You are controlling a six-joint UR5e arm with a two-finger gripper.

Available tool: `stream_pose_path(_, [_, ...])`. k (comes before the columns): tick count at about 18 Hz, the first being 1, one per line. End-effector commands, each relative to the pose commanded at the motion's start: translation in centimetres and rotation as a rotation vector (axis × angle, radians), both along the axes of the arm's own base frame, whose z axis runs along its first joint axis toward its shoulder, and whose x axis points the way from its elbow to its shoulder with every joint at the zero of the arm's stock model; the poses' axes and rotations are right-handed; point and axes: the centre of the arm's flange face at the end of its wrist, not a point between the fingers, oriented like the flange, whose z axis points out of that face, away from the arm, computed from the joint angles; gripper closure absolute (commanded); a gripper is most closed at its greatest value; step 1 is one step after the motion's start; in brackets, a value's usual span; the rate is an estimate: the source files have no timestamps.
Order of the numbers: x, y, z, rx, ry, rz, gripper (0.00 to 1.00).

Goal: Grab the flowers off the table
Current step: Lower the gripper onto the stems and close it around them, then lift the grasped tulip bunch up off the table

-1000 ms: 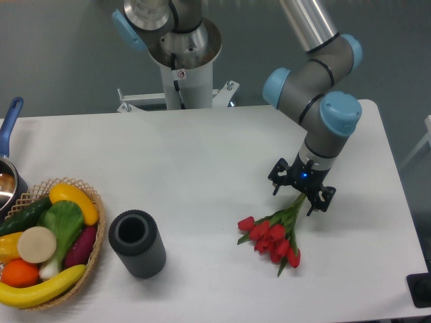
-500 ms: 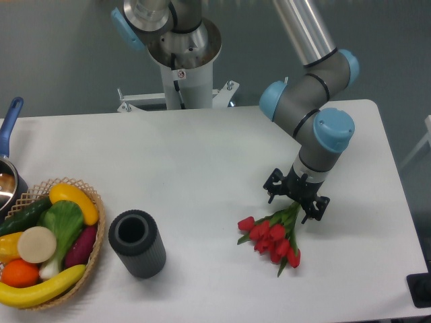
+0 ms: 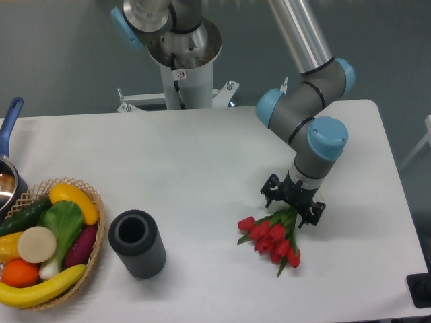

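The flowers (image 3: 272, 239), a bunch of red tulip buds with green leaves, lie on the white table (image 3: 202, 168) at the front right, buds toward the front. Their stems run up and back under my gripper (image 3: 292, 210). The gripper points straight down over the stem end, its black fingers spread on either side of the stems and low to the tabletop. From this angle the fingers look open, with the stems between them; whether they touch the stems is not visible.
A black ribbed cylinder (image 3: 137, 243) stands at the front centre-left. A wicker basket (image 3: 47, 245) of vegetables sits at the front left, with a blue-handled pot (image 3: 7, 176) behind it. The arm's base (image 3: 178, 50) stands at the back edge.
The gripper has shifted left and slightly down toward the buds, along the stems, over the last second. The flowers have stayed where they lay.
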Motion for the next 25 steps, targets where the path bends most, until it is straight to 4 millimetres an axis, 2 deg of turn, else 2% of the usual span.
stream_pose_path(2, [0.1,0.0,0.1,-0.001,0.001,0.0,0.3])
stream_pose_path(9, [-0.1,0.0,1.1,0.006,0.01,0.025,0.63])
stream_pose_path(16, [-0.3,0.0,1.5,0.01,0.014,0.045,0.67])
stream_pose_path(18, [-0.1,0.1,2.1,0.012,0.023,0.045,0.72])
stream_pose_path(21, [-0.3,0.0,2.7,0.022,0.029,0.046,0.71])
stream_pose_path(25, [0.7,-0.2,9.3,0.077,0.115,0.052,0.68])
